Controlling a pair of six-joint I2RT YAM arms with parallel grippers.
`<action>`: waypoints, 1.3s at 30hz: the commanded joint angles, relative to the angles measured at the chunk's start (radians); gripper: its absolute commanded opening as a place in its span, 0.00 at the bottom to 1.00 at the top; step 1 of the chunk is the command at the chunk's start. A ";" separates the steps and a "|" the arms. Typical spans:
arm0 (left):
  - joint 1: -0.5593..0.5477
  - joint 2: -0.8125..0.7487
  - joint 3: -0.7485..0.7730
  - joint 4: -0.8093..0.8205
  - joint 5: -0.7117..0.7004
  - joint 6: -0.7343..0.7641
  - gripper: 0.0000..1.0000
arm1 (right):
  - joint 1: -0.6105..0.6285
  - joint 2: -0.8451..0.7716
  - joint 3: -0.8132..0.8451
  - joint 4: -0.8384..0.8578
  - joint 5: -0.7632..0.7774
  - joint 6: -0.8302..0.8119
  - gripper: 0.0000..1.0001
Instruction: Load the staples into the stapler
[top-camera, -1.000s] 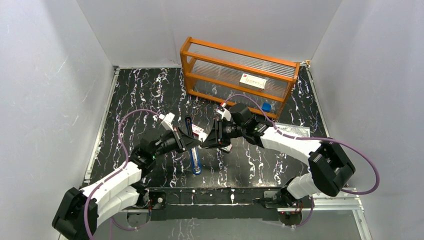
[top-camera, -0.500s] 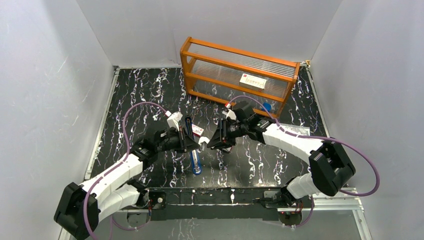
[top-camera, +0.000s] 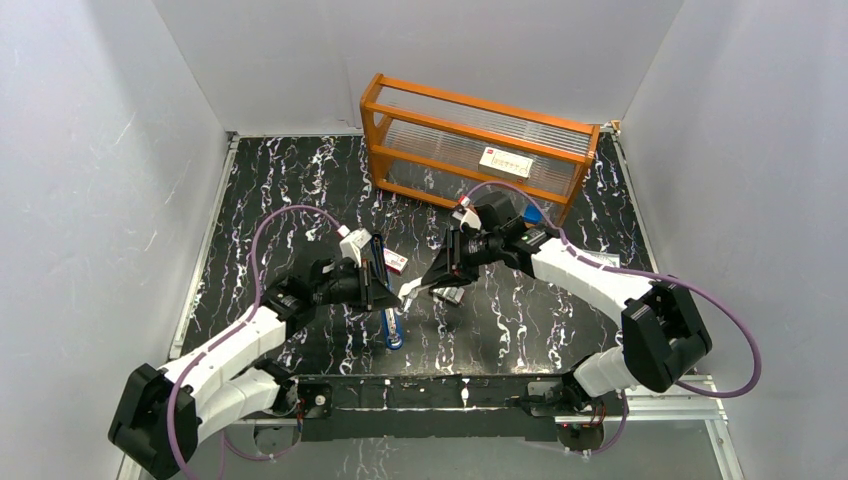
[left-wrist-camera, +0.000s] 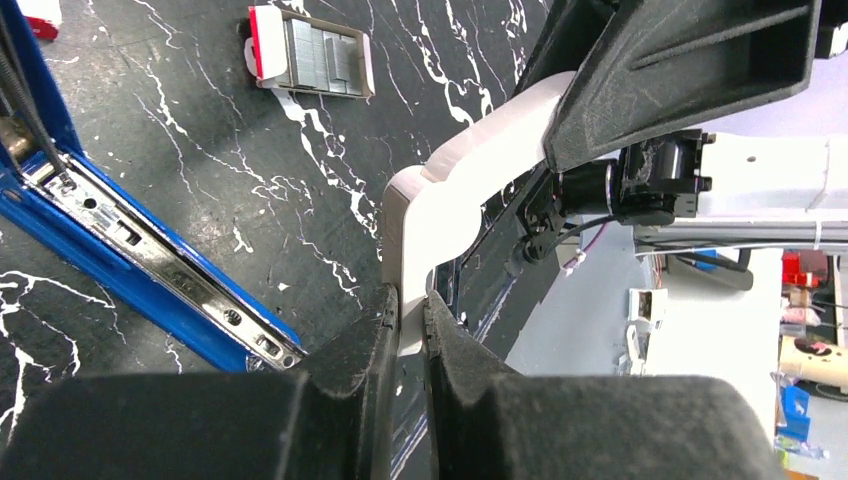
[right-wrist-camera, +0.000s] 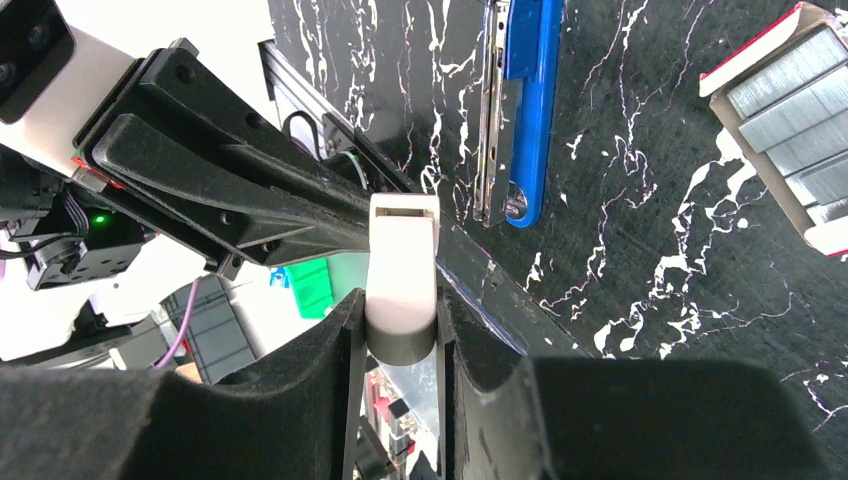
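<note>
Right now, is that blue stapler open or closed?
Open. The stapler shows its metal channel bare beside the blue body in both wrist views. Cannot tell whether it is loaded.

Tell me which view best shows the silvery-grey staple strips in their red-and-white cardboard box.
Left wrist: the silvery-grey staple strips lie whole and unobstructed. Right wrist crops them at the frame edge; top external shows only a speck.

Tabletop (top-camera: 270, 190) is smooth black marble-look with white veins; the stapler (right-wrist-camera: 530, 100) is shiny blue plastic round a bare metal channel. Staples (left-wrist-camera: 322, 58) look dull grey metal, the white piece (right-wrist-camera: 403, 250) smooth matt plastic, and the left hand (left-wrist-camera: 408, 300) and right hand (right-wrist-camera: 400, 305) grainy matt black plastic.
</note>
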 joint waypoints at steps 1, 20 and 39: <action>-0.005 0.021 0.052 -0.116 0.102 0.066 0.00 | -0.043 -0.003 0.058 -0.026 0.026 -0.054 0.24; -0.005 0.117 0.096 -0.113 0.035 -0.069 0.00 | 0.018 -0.045 0.033 0.042 0.353 0.122 0.63; -0.004 0.016 0.065 0.029 -0.124 -0.381 0.00 | 0.303 -0.120 -0.059 0.230 0.809 0.316 0.89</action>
